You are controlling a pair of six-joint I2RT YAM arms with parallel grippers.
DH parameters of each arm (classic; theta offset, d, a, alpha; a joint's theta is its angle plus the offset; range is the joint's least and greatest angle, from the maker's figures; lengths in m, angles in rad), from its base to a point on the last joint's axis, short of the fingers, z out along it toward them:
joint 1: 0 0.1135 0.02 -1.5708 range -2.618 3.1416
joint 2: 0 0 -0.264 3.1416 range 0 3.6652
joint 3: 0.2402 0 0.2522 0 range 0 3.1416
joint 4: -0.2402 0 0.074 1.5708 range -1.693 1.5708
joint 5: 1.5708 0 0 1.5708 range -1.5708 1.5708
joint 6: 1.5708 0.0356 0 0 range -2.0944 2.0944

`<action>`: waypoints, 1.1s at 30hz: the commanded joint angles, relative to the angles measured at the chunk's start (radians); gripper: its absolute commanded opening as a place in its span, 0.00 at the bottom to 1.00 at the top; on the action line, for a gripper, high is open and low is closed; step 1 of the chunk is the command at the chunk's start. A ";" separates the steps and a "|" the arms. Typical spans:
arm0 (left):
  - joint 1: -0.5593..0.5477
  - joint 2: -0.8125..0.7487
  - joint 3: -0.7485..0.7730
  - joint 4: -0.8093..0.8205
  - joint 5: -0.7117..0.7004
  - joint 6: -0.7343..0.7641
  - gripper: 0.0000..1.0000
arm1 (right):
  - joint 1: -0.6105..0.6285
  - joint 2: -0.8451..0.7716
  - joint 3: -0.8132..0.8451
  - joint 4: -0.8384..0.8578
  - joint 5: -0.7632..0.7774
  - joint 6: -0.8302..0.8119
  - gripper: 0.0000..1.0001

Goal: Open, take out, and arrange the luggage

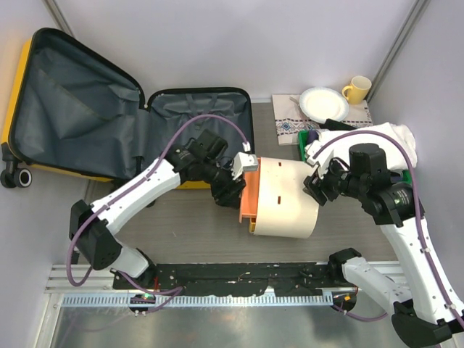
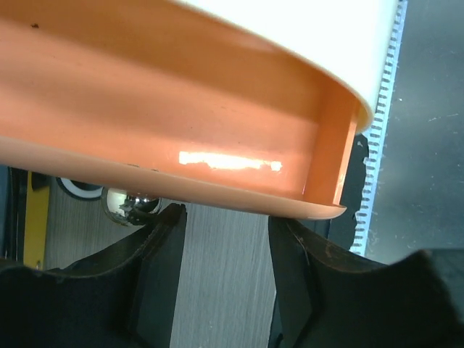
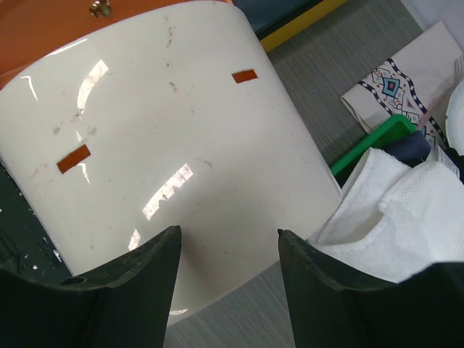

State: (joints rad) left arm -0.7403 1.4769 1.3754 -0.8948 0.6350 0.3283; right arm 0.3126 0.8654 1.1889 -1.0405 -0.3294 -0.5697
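Note:
The yellow suitcase [image 1: 80, 109] lies open at the far left, its dark grey lining up and both halves showing nothing inside. Its yellow edge shows at the top of the right wrist view [image 3: 304, 25]. A large cream cabinet [image 1: 286, 199] with an orange drawer pulled out lies on the table between my arms. My left gripper [image 1: 228, 190] is open at the orange drawer; in the left wrist view [image 2: 226, 221] its fingertips [image 2: 168, 232] sit right at the orange rim [image 2: 181, 138]. My right gripper [image 1: 317, 185] is open against the cream side [image 3: 167, 130], jaws [image 3: 226, 239] apart and empty.
A green tray [image 1: 306, 138] with white paper towels [image 1: 395, 141] stands at the right, also in the right wrist view [image 3: 370, 141]. Behind it lie a patterned napkin [image 1: 288, 119], a white plate [image 1: 324, 101] and a yellow mug [image 1: 357, 88]. Walls close in on both sides.

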 commanded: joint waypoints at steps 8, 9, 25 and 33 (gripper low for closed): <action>-0.042 0.103 0.076 0.198 0.092 0.084 0.58 | 0.005 0.052 -0.161 -0.194 0.024 -0.048 0.61; -0.048 0.114 0.088 0.210 0.086 0.097 0.58 | 0.006 0.050 -0.161 -0.194 0.026 -0.051 0.61; 0.021 0.042 0.002 0.109 0.028 0.195 0.56 | 0.006 0.046 -0.170 -0.181 0.043 -0.048 0.60; 0.021 0.080 -0.117 0.315 0.091 0.066 0.56 | 0.006 0.044 -0.173 -0.179 0.046 -0.047 0.61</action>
State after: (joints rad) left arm -0.7132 1.5345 1.2720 -0.7486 0.6567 0.4824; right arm 0.3237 0.8543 1.1172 -0.9649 -0.4694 -0.5697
